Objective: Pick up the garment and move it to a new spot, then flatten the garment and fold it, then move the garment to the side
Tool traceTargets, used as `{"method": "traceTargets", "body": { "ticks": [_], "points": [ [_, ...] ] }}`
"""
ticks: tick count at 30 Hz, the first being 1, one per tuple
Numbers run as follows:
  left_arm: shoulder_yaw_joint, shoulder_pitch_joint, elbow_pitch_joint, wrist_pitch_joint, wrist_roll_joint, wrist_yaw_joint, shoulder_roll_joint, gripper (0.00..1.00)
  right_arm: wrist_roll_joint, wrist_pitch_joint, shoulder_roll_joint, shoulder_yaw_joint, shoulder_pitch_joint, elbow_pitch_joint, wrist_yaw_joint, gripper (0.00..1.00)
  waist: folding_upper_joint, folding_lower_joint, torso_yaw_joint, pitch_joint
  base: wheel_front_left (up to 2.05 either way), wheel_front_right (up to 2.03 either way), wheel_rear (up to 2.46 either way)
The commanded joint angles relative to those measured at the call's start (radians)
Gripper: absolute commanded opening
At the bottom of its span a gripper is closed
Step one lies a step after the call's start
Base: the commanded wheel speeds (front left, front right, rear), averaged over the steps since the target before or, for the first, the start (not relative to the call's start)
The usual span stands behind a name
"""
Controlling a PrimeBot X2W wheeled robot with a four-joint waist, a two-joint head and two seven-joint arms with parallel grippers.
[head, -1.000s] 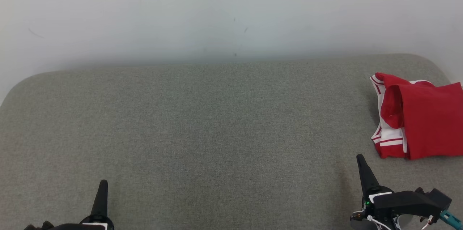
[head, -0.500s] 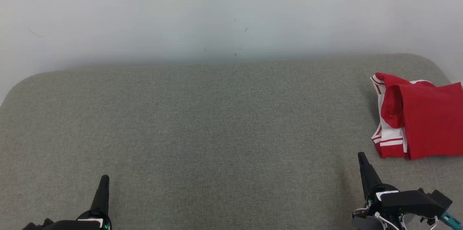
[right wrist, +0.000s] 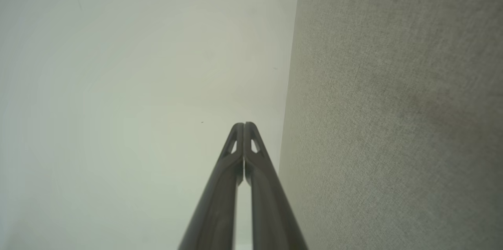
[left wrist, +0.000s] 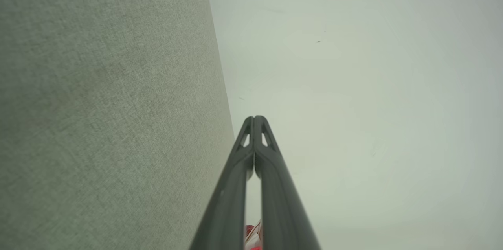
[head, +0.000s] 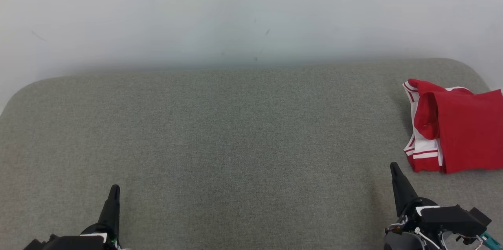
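Garment (head: 459,132), red with white stripes, lying loosely folded on grey cushion (head: 235,132), at far right, running past picture edge. Left gripper (head: 114,189) pointing up at lower left, fingers pressing together, gripping nothing. Right gripper (head: 393,166) pointing up at lower right, near garment but not touching, fingers likewise meeting, gripping nothing.

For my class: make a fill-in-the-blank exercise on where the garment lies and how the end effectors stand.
The red fabric garment lies at the ____ edge of the grey woven surface. Its stripes are ____. The left end effector and right end effector are both ____. The end effector nearer the garment is the ____ one.
Missing words: right; white; shut; right.
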Motion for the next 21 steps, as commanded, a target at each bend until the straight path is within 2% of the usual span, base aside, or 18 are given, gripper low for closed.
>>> {"method": "traceTargets", "body": {
  "ticks": [1,6,21],
  "points": [
    [0.003,-0.009,-0.005,0.006,-0.022,0.001,0.004,0.0,0.019,0.005,0.002,-0.002,0.009,-0.006,-0.002,0.0,-0.0001,0.0,0.0,0.0,0.0,0.0,0.0],
    [0.003,-0.014,-0.006,0.015,-0.053,0.001,0.004,0.0,0.055,0.014,0.002,-0.005,0.01,-0.012,-0.002,0.0,-0.0001,0.0,0.0,0.0,0.0,0.0,0.0],
    [0.003,-0.013,-0.006,0.013,-0.053,0.001,0.004,0.0,0.051,0.014,0.002,-0.005,0.01,-0.011,-0.002,0.0,-0.0001,0.0,0.0,0.0,0.0,0.0,0.0]
  ]
}}
